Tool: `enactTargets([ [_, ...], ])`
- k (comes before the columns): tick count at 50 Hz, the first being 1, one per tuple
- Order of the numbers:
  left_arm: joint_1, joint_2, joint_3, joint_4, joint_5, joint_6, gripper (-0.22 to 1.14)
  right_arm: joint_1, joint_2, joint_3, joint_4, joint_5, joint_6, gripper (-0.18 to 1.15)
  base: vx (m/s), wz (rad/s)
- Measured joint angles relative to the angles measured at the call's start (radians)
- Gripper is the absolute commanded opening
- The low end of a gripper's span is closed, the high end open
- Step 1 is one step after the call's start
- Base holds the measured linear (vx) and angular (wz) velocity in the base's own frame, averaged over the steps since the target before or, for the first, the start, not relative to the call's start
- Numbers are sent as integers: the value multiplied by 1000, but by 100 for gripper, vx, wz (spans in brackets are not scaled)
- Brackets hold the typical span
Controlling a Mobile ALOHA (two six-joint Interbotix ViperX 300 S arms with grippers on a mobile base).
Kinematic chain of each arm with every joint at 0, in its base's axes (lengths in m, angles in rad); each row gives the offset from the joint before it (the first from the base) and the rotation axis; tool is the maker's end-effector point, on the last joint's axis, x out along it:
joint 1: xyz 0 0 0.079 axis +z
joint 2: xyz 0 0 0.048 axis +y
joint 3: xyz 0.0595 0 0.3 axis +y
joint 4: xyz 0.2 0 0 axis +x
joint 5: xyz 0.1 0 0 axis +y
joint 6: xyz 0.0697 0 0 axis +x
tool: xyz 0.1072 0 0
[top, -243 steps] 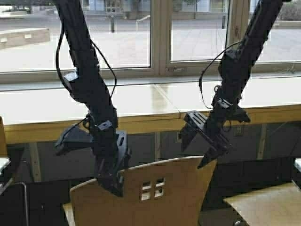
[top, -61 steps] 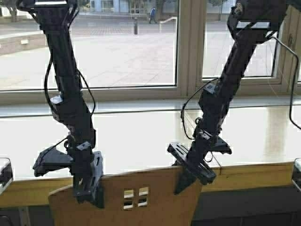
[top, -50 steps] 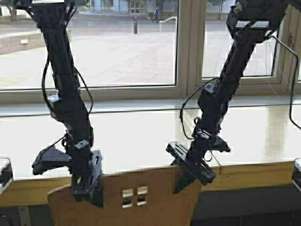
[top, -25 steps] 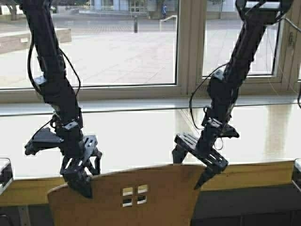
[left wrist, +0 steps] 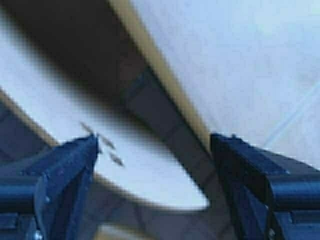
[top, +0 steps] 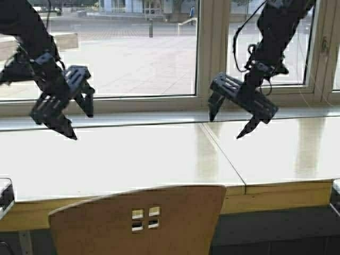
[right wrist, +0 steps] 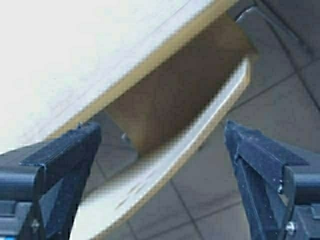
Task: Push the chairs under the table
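One chair sits tucked against the bench edge.
We hold left gripper and right gripper above the bench, both spread wide, empty; other chairs unseen.

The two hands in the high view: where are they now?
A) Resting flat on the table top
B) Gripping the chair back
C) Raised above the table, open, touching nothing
C: the left hand and right hand hang open above the table, clear of the chair.
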Motion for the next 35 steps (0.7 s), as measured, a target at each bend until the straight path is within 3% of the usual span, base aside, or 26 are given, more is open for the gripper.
enactTargets([
  [9, 120, -321, 155, 95, 72, 186, 96, 2, -262, 115, -141, 0, -5, 104, -6, -2],
  [17, 193, -574, 210, 247, 172, 353, 96, 3, -492, 196, -284, 8, -5, 104, -11, 0],
  [35, 209, -994, 232, 629, 268, 451, 96, 5, -822, 337, -635, -60, -6, 104, -13, 12],
])
